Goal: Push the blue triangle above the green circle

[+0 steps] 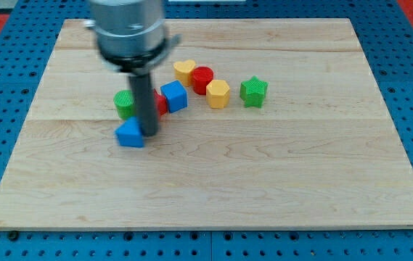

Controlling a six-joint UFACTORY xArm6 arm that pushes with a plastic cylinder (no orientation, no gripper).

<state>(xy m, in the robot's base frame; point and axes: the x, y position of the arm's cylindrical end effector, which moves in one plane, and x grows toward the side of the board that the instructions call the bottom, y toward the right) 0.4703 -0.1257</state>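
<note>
Camera view is showing the tip (149, 133) touching the blue triangle's (129, 134) right side, holding nothing; green circle (124, 104) is sitting just above.

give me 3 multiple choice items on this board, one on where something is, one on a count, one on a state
1. Where is my tip relative to the blue triangle?
A. at its right side
B. far to its left
C. at the view's top edge

2. How many yellow blocks show?
A. none
B. two
C. four

3. The blue triangle is now
A. above the green circle
B. below it
C. off the board

Answers: 1 A, the rod ends right beside the triangle. 2 B, a yellow heart and a yellow hexagon. 3 B, the triangle lies nearer the view's bottom.
</note>
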